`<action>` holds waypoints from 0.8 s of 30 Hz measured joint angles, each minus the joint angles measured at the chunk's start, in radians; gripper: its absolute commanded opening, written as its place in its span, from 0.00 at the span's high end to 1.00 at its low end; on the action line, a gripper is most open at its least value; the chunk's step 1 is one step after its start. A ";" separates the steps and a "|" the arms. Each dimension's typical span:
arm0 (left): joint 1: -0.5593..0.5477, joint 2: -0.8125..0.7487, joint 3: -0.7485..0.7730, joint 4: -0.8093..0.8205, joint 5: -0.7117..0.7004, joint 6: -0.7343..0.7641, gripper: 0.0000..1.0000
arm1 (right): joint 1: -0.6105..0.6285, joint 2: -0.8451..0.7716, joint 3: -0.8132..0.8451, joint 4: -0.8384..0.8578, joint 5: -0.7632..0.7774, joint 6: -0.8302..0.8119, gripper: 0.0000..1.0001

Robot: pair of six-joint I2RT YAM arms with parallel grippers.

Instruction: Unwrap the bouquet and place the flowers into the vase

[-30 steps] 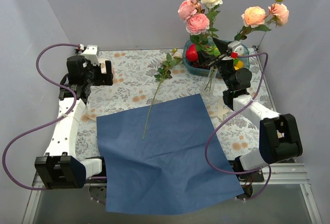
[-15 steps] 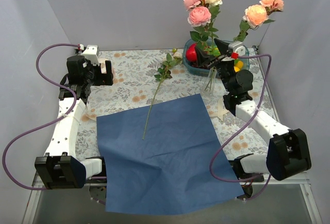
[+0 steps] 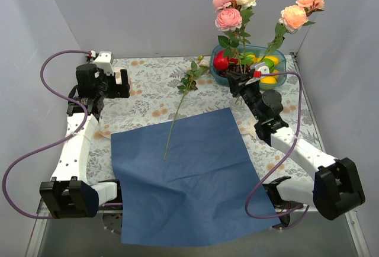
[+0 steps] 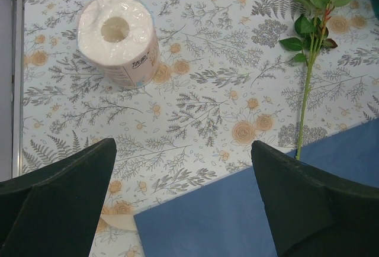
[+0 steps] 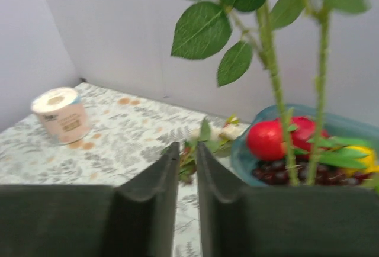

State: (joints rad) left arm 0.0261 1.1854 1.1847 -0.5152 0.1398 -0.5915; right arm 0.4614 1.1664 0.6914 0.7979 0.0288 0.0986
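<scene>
Stretching up from the lower right corner of the top view, the right arm holds its elbow low beside the flat blue wrapping paper and slants its forearm toward the flower stems. The right gripper is pinched almost closed on nothing; in the wrist view two stems stand just right of its fingers. At left, the left arm is folded upright, with the left gripper splayed wide and empty over the patterned table and a toilet roll beyond it. One loose rose stem lies across the paper's far edge. The flowers stand at upper right before the teal fruit tray; the vase is partly hidden behind the right gripper. A second ago the right jaws gaped further right, the elbow sat higher, and the roses leaned more.
</scene>
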 measured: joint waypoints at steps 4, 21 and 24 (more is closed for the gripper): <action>0.000 0.000 0.000 0.000 0.000 -0.001 0.02 | 0.007 0.097 0.063 -0.051 -0.043 -0.009 0.90; 0.001 -0.003 0.000 -0.002 -0.002 0.001 0.02 | 0.053 0.355 0.268 0.140 0.116 -0.228 0.93; 0.002 -0.006 0.000 -0.001 -0.001 0.001 0.02 | 0.052 0.329 0.251 0.175 0.167 -0.261 0.93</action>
State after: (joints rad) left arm 0.0277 1.1797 1.1847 -0.5159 0.1387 -0.5907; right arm 0.5133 1.4952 0.9421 0.9733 0.1963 -0.1623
